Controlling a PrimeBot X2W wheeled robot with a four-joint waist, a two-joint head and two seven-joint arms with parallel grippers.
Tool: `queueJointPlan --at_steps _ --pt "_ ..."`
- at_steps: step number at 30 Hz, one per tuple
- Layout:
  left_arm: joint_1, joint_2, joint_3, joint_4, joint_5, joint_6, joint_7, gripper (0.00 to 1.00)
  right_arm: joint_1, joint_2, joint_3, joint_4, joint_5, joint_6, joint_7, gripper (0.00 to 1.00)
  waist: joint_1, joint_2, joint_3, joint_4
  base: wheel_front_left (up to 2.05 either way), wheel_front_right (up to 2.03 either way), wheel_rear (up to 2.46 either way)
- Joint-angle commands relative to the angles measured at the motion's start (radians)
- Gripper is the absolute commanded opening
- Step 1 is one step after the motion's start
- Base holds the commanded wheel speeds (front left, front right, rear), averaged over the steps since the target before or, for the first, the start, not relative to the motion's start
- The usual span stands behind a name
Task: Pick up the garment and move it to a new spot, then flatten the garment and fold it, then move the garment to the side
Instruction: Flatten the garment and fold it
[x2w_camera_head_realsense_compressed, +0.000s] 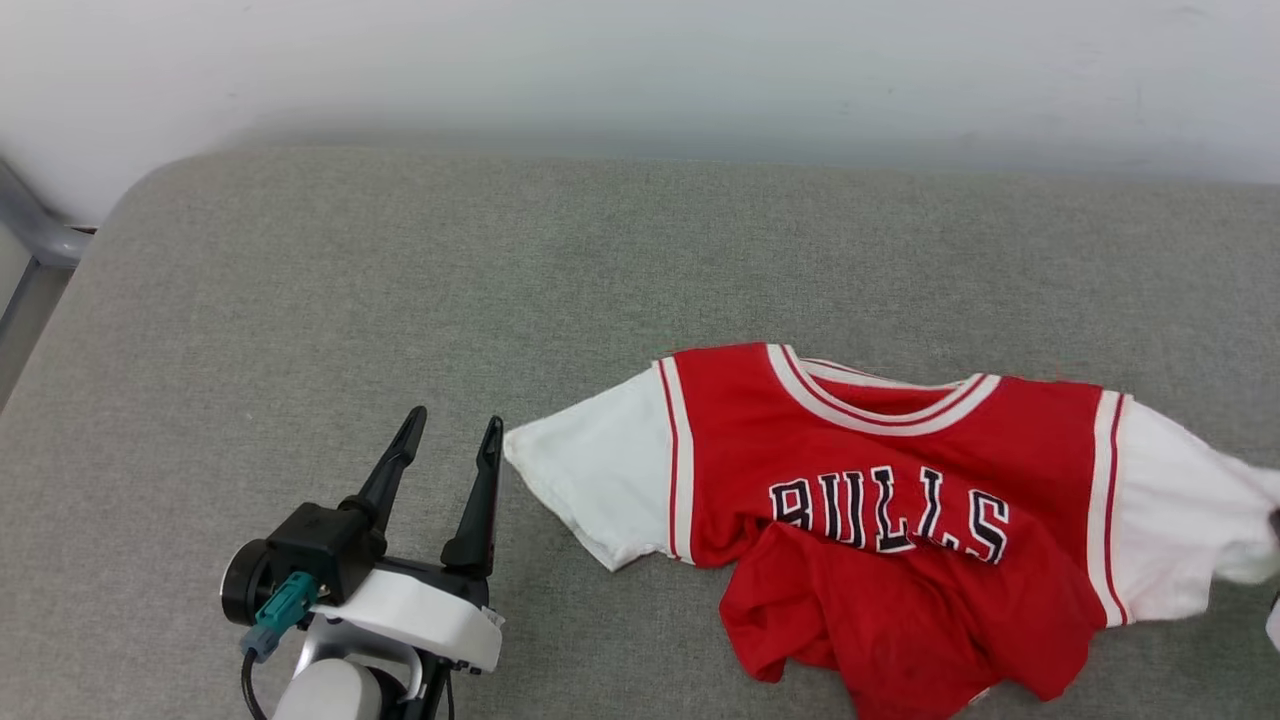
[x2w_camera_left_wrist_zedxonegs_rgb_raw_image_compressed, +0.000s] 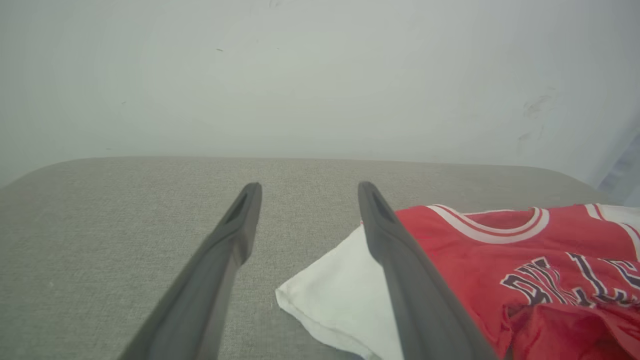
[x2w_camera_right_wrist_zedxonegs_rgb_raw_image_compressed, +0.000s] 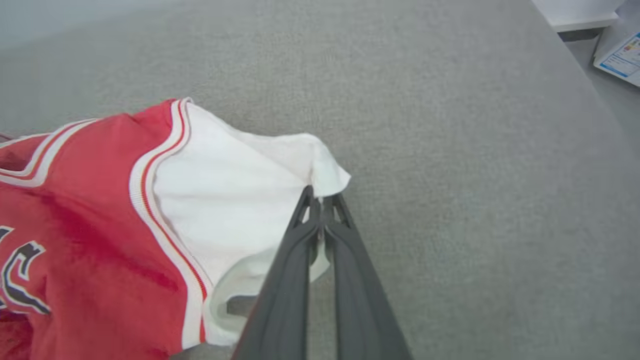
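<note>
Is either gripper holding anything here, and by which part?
Right gripper pinches the jersey by its white sleeve end; left gripper is open, holding nothing.

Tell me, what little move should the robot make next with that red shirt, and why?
Probably slide the left gripper sideways onto the near white sleeve and close its fingers. The right gripper pinches the other sleeve, while the left one stands open just beside the garment, whose hem lies bunched.
</note>
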Motion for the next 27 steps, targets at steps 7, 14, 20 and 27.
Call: queueJointPlan --at_steps 7,14,20,27 --pt "0.004 0.003 0.010 0.005 0.006 -0.006 -0.002 1.00 0.079 0.094 -0.070 0.134 -0.020 0.000 -0.093 0.00 0.0000 0.0000 0.012 -0.014 0.00 0.00 0.00" --pt "0.006 0.009 0.010 0.015 0.007 -0.007 -0.002 1.00 0.034 0.118 -0.061 0.187 -0.023 0.000 -0.293 1.00 0.0000 0.0000 0.009 -0.023 0.00 0.00 0.00" --pt "0.018 0.013 0.011 0.027 0.004 0.000 -0.002 1.00 0.028 0.142 -0.048 0.134 -0.098 0.000 -0.504 1.00 0.0000 0.0000 -0.021 -0.022 0.00 0.00 0.00" --pt "0.036 0.019 0.014 0.039 -0.003 0.016 0.010 1.00 0.092 0.205 0.043 -0.011 -0.190 0.000 -0.613 1.00 0.0000 0.0000 -0.071 -0.015 0.00 0.00 0.00"
